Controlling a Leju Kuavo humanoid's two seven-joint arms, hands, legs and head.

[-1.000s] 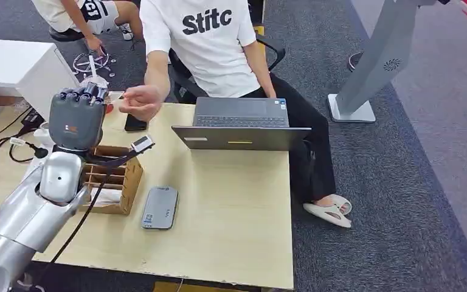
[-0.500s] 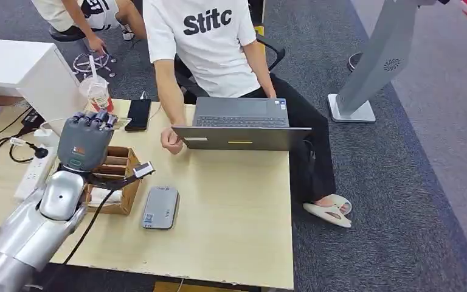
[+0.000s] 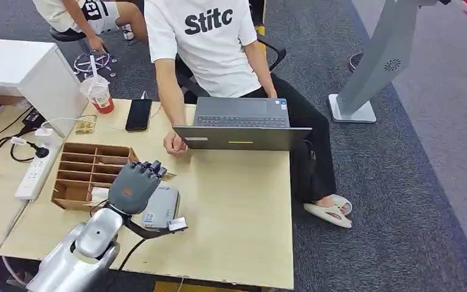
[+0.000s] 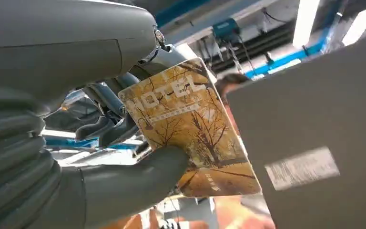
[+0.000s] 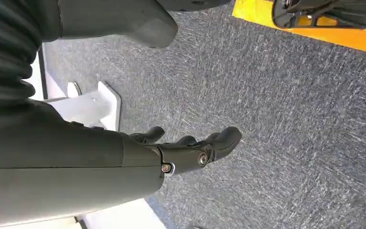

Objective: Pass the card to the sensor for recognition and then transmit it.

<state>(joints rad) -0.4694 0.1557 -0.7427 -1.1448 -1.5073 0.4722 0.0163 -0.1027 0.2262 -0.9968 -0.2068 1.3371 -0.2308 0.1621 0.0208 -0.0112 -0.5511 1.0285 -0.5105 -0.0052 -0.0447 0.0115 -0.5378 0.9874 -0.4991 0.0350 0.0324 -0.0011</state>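
a thin, stiff hotel card [image 4: 190, 129], printed with autumn trees, is pinched in the robot's left hand [image 3: 135, 187], thumb [image 4: 138, 179] pressed on its face and darker fingers behind. it looks light and smooth, likely slippery, best held by one edge with the rest left free for reading. in the head view the hand hangs just over the grey sensor [image 3: 160, 207], which lies flat on the table [image 3: 237, 219] right of the wooden organiser [image 3: 91, 173]; an edge of the card pokes past the fingers on the far side. whether card and sensor touch cannot be told. a person [image 3: 210, 42] sits at a laptop [image 3: 241, 125] at the far edge. the right hand [image 5: 190, 150] hangs above carpet, fingers loosely apart and holding nothing.
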